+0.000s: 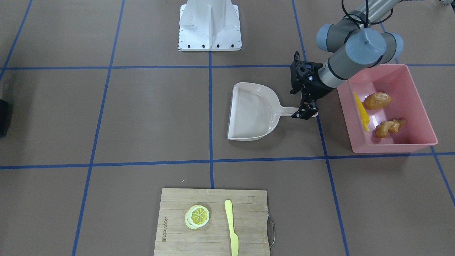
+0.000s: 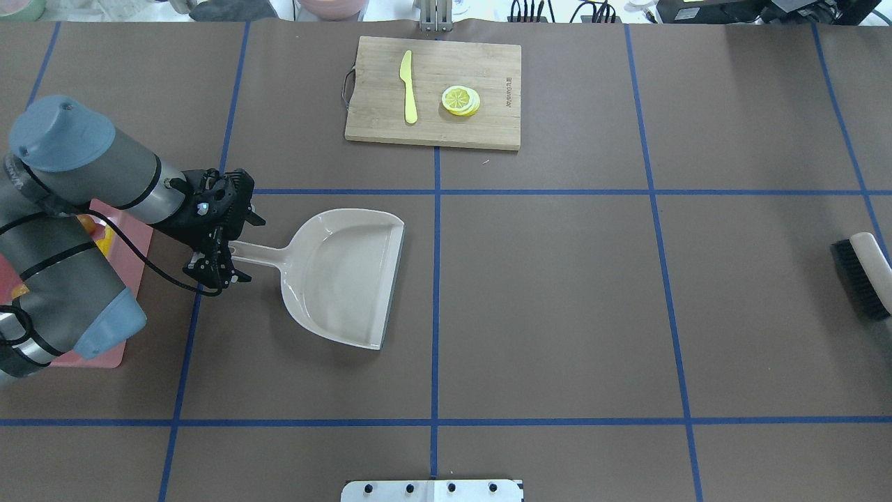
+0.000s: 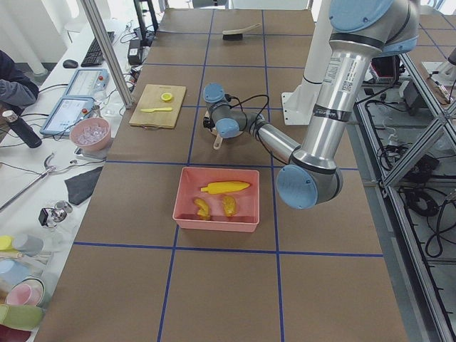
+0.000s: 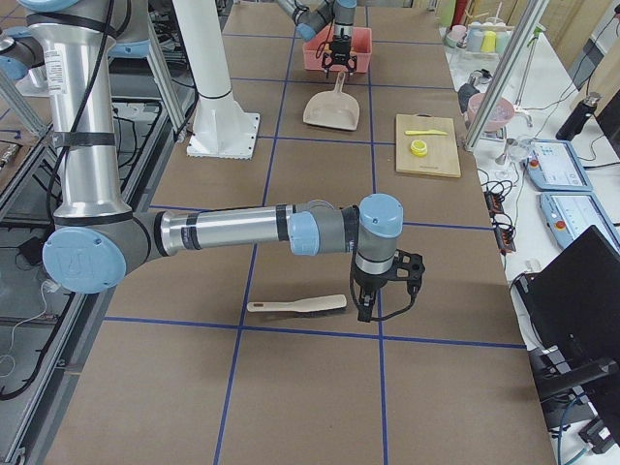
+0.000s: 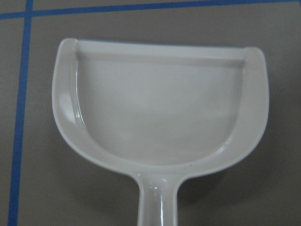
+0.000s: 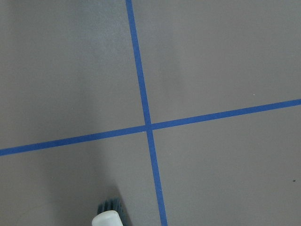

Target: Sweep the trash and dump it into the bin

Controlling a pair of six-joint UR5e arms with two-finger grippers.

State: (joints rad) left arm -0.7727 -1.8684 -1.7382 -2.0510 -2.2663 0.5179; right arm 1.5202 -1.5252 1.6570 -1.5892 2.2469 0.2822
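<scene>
The corn cob (image 1: 362,112), potato (image 1: 377,100) and ginger root (image 1: 389,127) lie inside the pink bin (image 1: 391,147). The beige dustpan (image 1: 252,113) lies flat and empty on the table beside the bin. My left gripper (image 1: 305,113) is above the end of the dustpan's handle. Its fingers are above the handle and look spread wider than it. The left wrist view shows the empty dustpan (image 5: 160,113). My right gripper (image 4: 385,305) hangs over one end of the brush (image 4: 295,306), which lies on the table. That gripper is open.
A bamboo cutting board (image 1: 249,213) at the far edge carries a lemon slice (image 1: 197,216) and a pale yellow knife (image 1: 231,227). The brush (image 2: 864,275) lies at the table's right end. The robot's white base (image 1: 209,25) stands at the near edge.
</scene>
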